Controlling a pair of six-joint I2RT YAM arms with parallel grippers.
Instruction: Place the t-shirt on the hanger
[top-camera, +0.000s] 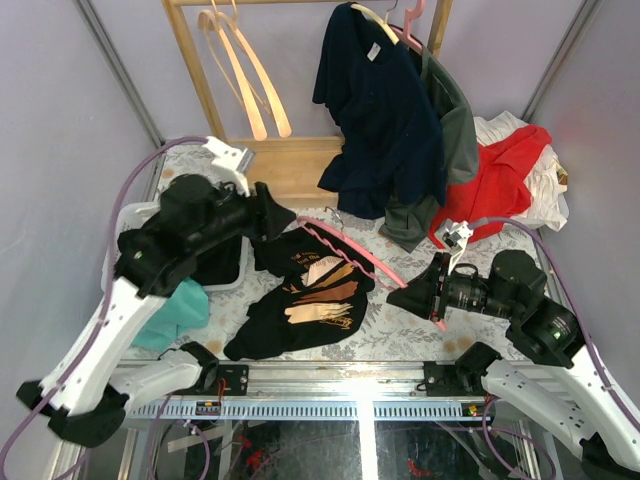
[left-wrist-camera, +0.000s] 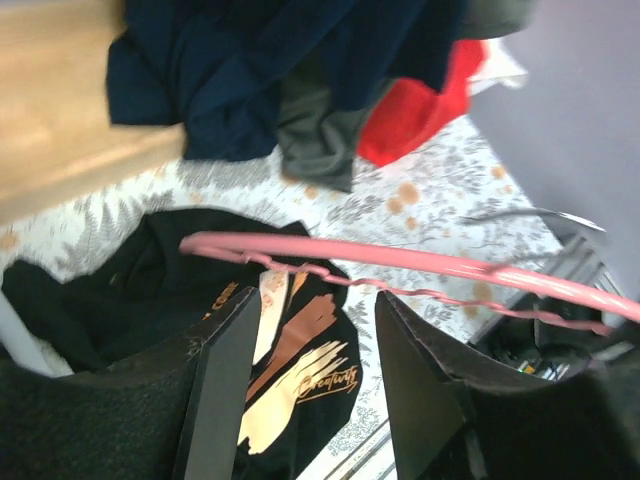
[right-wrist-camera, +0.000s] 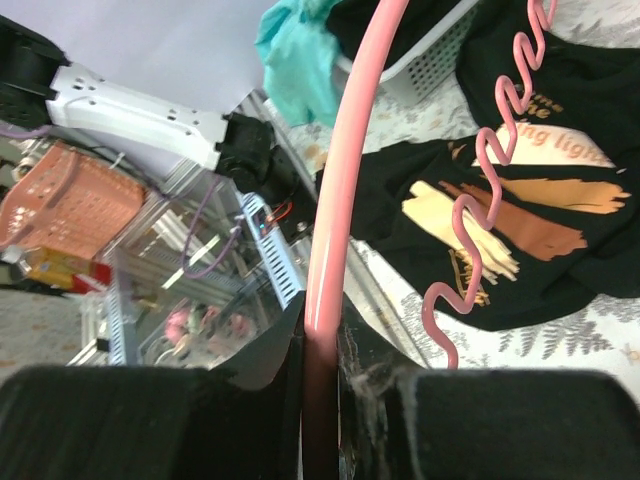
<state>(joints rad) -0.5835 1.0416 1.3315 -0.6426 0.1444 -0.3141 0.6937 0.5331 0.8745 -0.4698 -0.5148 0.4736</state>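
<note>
With the right pincer pinching the pink hanger above the black t-shirt, the spread, empty left pincer likely next needs to grab the hanger's free end.

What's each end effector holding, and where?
Right end effector: hanger, clamped near one end of its smooth bar. Left end effector: open, holding nothing.

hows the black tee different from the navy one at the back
The black t-shirt lies crumpled on the table; the navy t-shirt hangs up at the wooden rack. The black t-shirt has a tan print on its front; the navy t-shirt looks plain. Both are dark garments.
</note>
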